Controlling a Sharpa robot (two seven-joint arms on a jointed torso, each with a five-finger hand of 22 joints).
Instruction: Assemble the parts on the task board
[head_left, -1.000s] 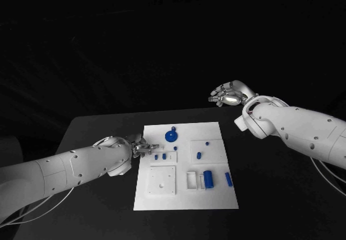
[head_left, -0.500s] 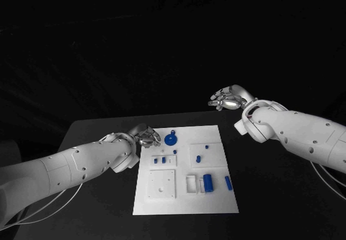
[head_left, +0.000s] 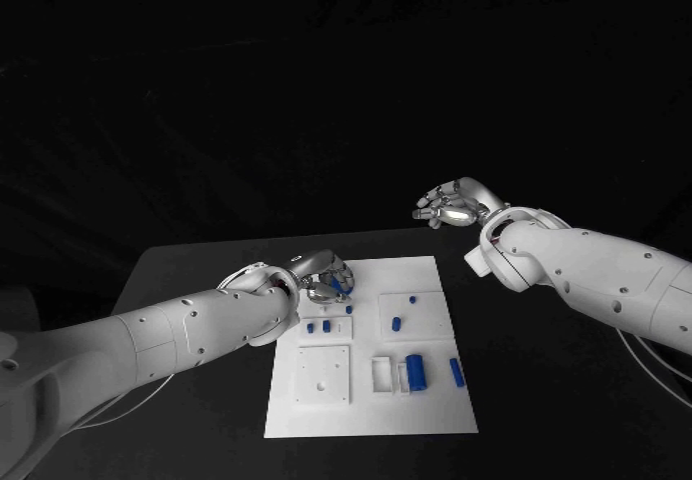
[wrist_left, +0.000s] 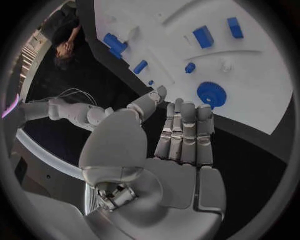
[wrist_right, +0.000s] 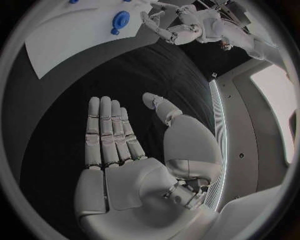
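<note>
The white task board (head_left: 378, 412) lies in the middle of the black table. Several small blue parts stand on it: a cylinder (head_left: 417, 370), a bar (head_left: 457, 370) and short pegs (head_left: 398, 322). My left hand (head_left: 323, 275) hovers over the board's far left corner, partly covering the blue gear (head_left: 339, 286). In the left wrist view its fingers (wrist_left: 185, 132) are stretched out side by side and hold nothing, with the gear (wrist_left: 209, 93) just beyond their tips. My right hand (head_left: 454, 203) is raised past the table's far edge, its palm (wrist_right: 134, 185) flat and empty.
A raised white square block (head_left: 323, 372) and a small white frame (head_left: 384, 368) sit on the near half of the board. Bare black table (head_left: 548, 380) lies on both sides of the board. The right wrist view shows the board (wrist_right: 62, 35) and my left hand (wrist_right: 164, 29) far off.
My left hand has moved from the board's left edge towards its far corner and now covers part of the gear. My right hand has hardly moved.
</note>
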